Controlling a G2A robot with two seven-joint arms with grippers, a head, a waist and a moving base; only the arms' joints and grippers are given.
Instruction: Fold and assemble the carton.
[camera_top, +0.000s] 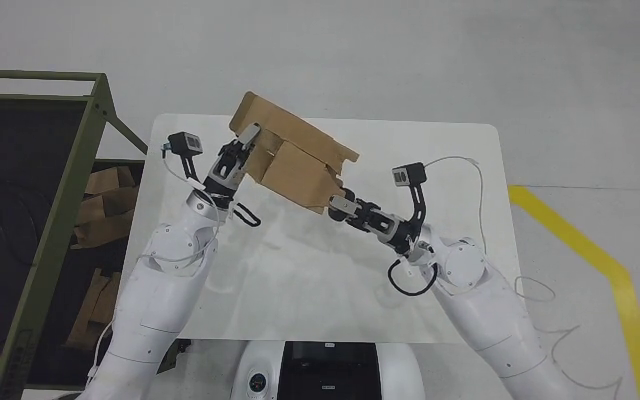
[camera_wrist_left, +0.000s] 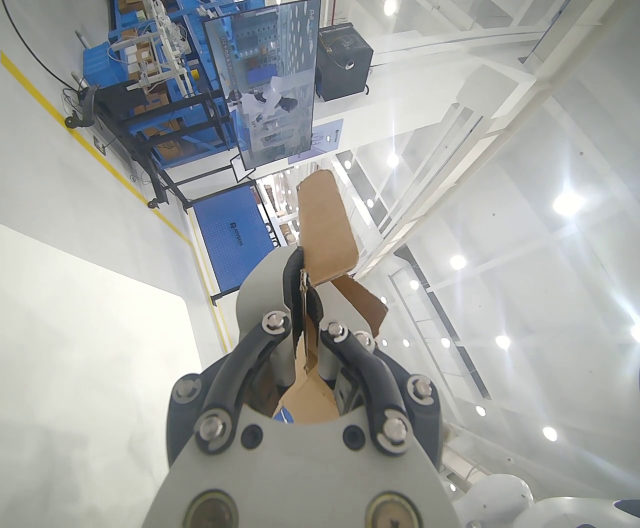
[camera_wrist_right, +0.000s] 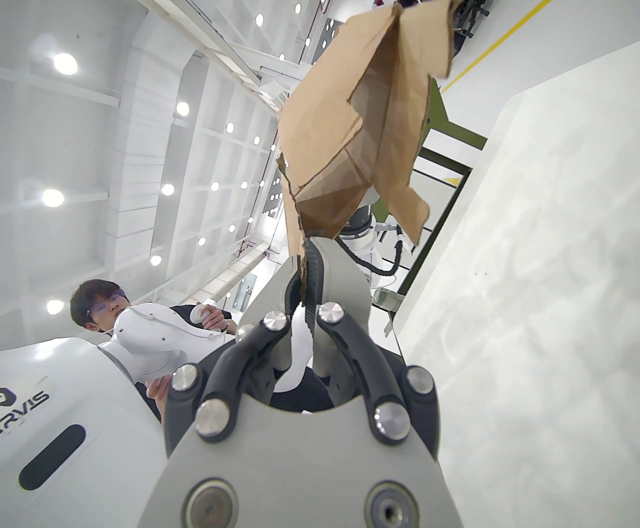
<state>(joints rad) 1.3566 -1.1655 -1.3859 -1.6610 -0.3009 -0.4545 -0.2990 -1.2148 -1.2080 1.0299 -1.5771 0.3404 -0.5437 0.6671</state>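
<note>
**boxfan:** ok so where's the carton (camera_top: 293, 160) sitting?

**gripguy:** not sitting tbh. It's up off the table (camera_top: 300, 290), slung between the two arms over the far-middle part. It's brown, half opened out and tilted, with flaps hanging loose off the ends.

**boxfan:** who's got what?

**gripguy:** left gripper (camera_top: 243, 147) is on the end nearer the rack (camera_top: 58, 120). In its wrist view the jaws are pinched almost together with just a thin carton edge between the pads (camera_wrist_left: 291, 282). A rounded flap sticks out past the tips. right gripper (camera_top: 336, 203) has the opposite end, the one closer to the robot. Same deal there: jaws nearly closed, clamped on the edge of one wall. The rest of the carton fans out beyond the tips, so you look right into its open inside.

**boxfan:** anything else around?

**gripguy:** the green-framed rack is right next to the table's left side, with flat brown cardboard (camera_top: 105, 195) lying in it. There's a yellow line (camera_top: 570, 235) on the floor off the right side.
</note>
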